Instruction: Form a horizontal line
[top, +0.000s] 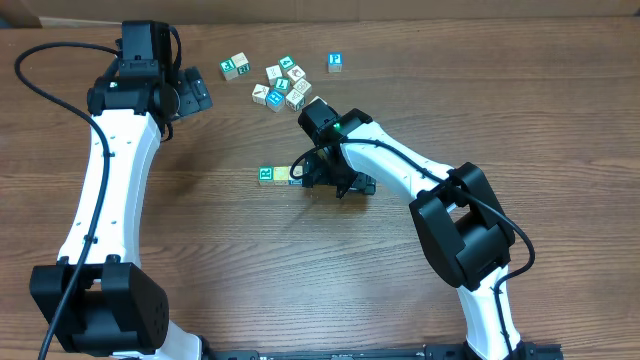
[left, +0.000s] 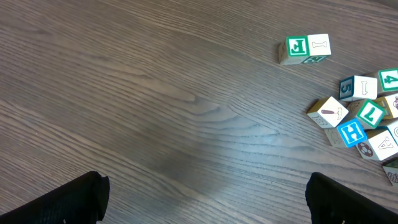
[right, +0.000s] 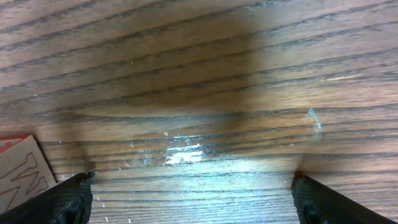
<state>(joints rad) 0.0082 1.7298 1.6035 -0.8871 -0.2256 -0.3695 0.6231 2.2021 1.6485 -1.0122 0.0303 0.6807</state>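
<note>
a: your tools?
b: my right tool (right: 193, 186) gapes empty, low over the tabletop (top: 200, 230), the started line (top: 280, 175) just left of it. my left tool (left: 205, 193) gapes too, far left.
a: grip?
b: light, hard wooden cubes, i'd judge; pinch opposite flat faces.

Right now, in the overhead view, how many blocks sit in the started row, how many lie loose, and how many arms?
Blocks in the row: 3 visible, the last half hidden by the right gripper
Loose blocks: 12
Arms: 2
Total: 17
</note>
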